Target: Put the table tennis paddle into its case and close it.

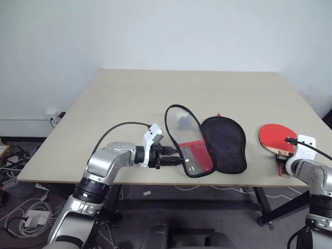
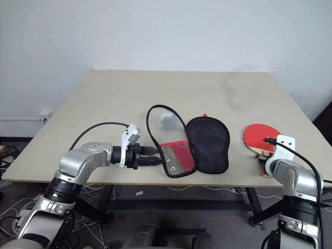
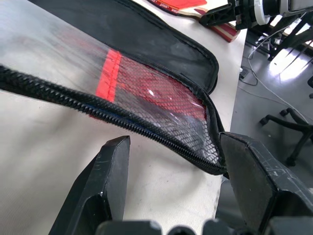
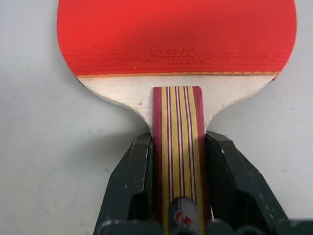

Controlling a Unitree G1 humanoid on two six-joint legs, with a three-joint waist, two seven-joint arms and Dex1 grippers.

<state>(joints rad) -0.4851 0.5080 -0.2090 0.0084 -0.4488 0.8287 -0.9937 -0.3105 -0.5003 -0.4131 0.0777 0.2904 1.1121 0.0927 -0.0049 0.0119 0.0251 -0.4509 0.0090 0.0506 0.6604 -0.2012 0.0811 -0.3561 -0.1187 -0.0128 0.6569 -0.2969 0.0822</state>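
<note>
The case (image 1: 224,142) lies unzipped and spread open near the table's front edge, black lining up, its clear flap (image 1: 181,122) with a red mesh part folded out to the left. My left gripper (image 1: 179,155) points at the flap's lower corner, open, with the zipper edge (image 3: 161,139) running between its fingers. The table tennis paddle (image 1: 275,136) lies flat, red face up, to the right of the case. My right gripper (image 4: 178,139) is shut on its striped wooden handle (image 4: 178,122), both fingers pressed against the sides.
The beige table (image 1: 155,93) stretches bare behind the case and paddle, with a white wall beyond. Cables and a power strip (image 1: 26,212) lie on the floor at the left. A chair base (image 3: 288,132) stands on the floor past the table's front edge.
</note>
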